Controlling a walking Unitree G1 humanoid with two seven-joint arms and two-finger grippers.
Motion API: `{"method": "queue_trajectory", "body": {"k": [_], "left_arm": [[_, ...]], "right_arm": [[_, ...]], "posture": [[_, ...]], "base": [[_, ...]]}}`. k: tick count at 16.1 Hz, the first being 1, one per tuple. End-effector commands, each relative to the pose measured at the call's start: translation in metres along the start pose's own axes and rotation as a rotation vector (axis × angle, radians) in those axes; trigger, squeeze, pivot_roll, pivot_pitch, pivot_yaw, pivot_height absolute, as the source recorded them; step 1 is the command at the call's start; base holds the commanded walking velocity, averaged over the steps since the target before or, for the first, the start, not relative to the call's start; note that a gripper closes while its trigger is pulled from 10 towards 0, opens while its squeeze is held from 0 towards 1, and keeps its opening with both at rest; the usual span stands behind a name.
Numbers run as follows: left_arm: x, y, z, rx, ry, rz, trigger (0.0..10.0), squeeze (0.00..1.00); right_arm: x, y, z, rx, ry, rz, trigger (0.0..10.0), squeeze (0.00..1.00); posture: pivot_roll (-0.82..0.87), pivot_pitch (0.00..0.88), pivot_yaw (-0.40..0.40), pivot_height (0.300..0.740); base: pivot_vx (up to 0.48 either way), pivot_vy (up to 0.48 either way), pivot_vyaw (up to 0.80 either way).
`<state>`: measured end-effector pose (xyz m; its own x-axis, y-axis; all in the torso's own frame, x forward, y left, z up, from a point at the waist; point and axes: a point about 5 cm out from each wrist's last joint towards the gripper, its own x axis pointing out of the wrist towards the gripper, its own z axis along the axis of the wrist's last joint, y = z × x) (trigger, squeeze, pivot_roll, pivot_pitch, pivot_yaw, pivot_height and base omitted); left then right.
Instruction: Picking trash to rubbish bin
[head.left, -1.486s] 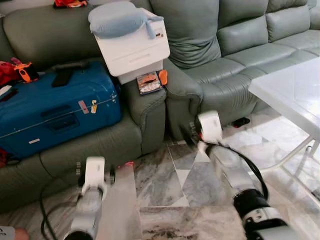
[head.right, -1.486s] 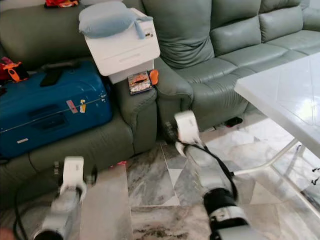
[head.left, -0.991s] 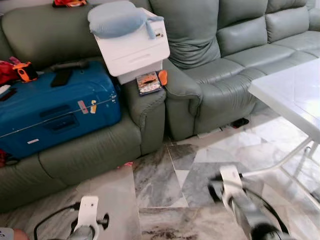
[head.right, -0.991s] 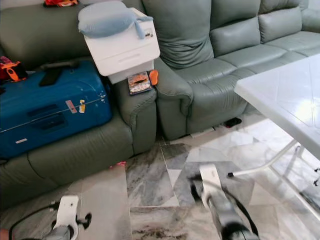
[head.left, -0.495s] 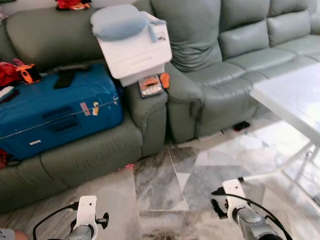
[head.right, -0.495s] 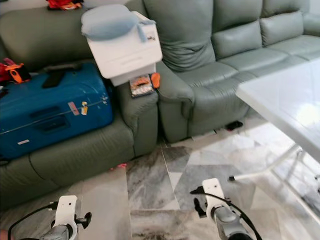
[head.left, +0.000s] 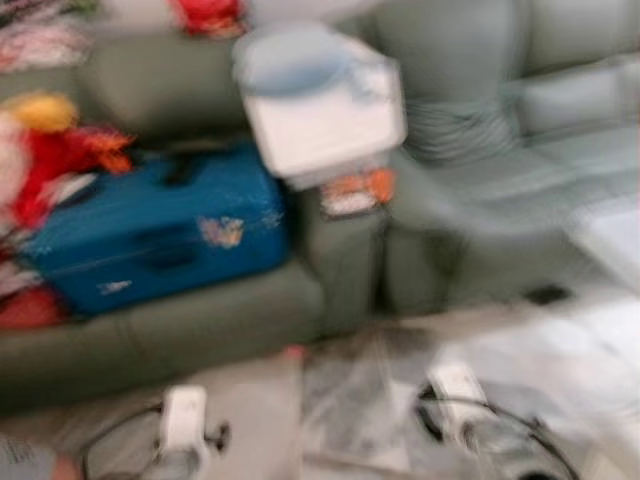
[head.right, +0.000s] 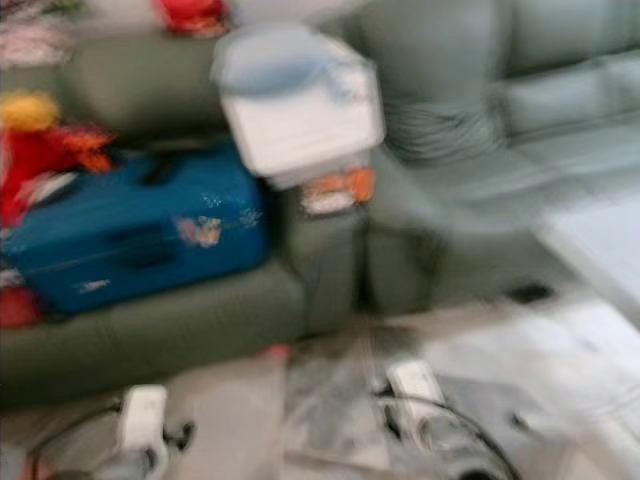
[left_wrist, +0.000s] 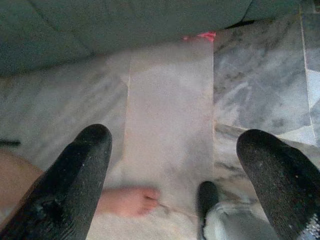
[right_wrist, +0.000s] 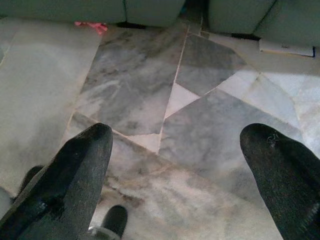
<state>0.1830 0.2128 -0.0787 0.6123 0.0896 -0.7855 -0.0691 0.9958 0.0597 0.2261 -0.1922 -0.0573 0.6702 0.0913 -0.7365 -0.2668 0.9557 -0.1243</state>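
A small pink-red scrap lies on the marble floor at the foot of the green sofa, also seen as the scrap and, blurred, as the scrap. My left gripper hangs open over a pale floor slab, well short of the scrap, with nothing between its fingers. My right gripper is open too, above grey marble tiles. Both arms are low at the bottom of the blurred eye views, the left arm and the right arm.
A person's bare foot rests on the floor just under my left gripper. A blue suitcase and a white box sit on the sofa. A white table stands at the right. A flat white item lies by the sofa base.
The whole eye view has shifted and gone blurry, so the camera is moving; a red and yellow toy has come into view at the left. Both arms stay low.
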Motion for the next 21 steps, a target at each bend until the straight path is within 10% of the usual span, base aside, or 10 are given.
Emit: {"method": "queue_trajectory", "body": {"k": [1,21], "left_arm": [[-0.0006,0.0137,0.0039,0.017,-0.004,0.041,10.0,0.00],[-0.0018,0.0179,-0.0016,0.055,0.029,0.075,10.0,0.00]], "right_arm": [[0.0042,0.0126,0.0119,-0.006,-0.034,0.038,10.0,0.00],[0.0047,0.0153,0.0148,-0.044,-0.048,0.065,10.0,0.00]], "posture": [[0.00,0.016,0.049,0.740],[0.00,0.018,0.044,0.740]], "base": [[0.412,0.000,0.00],[0.186,0.000,0.16]]}}
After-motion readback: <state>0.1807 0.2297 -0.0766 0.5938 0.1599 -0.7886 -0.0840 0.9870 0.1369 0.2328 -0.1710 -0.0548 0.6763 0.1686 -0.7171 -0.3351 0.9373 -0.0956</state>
